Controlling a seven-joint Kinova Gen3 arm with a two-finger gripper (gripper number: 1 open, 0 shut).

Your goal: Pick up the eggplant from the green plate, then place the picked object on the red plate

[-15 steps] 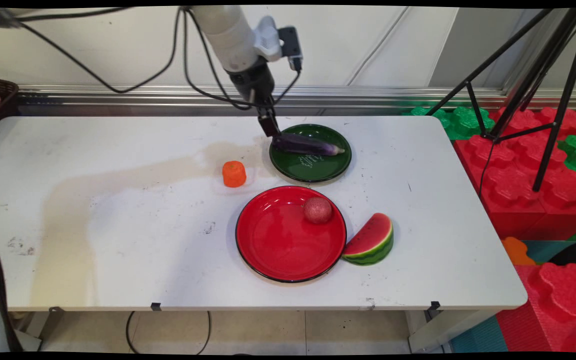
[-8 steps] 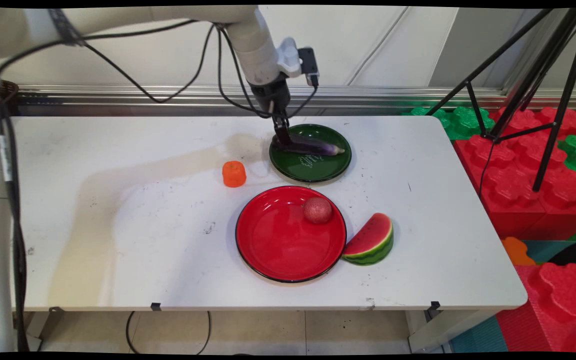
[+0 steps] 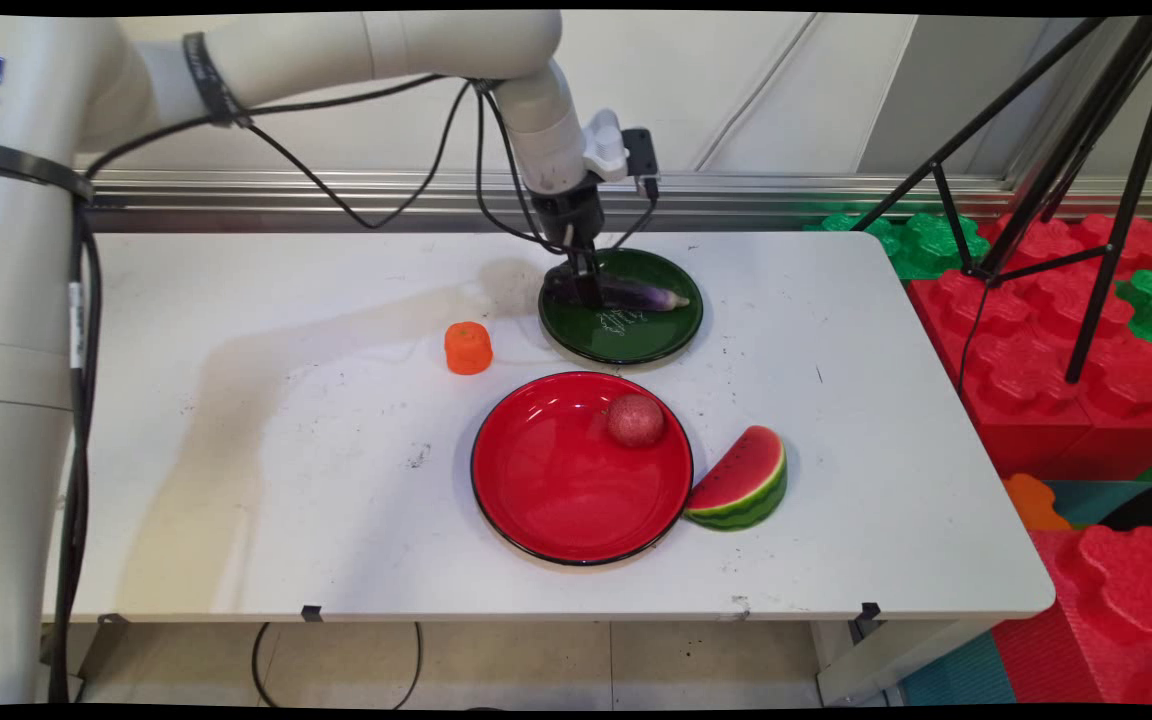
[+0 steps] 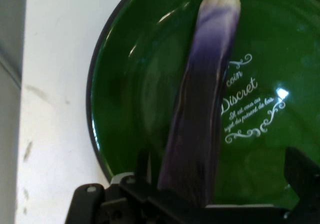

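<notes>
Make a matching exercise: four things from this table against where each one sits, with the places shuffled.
Things:
1. eggplant
2. red ball
3. watermelon slice
4. orange piece

Places:
A. on the bare table, left of the green plate
B. on the green plate
C. on the table, against the red plate's right rim
D. on the red plate

Pairs: 1-B, 2-D, 3-C, 4-A

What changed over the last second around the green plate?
The gripper moved right along the eggplant, from its thick end over the green plate's left rim to further in, and sits lower over it. The eggplant, orange piece, red plate, red ball and watermelon slice stayed put.
</notes>
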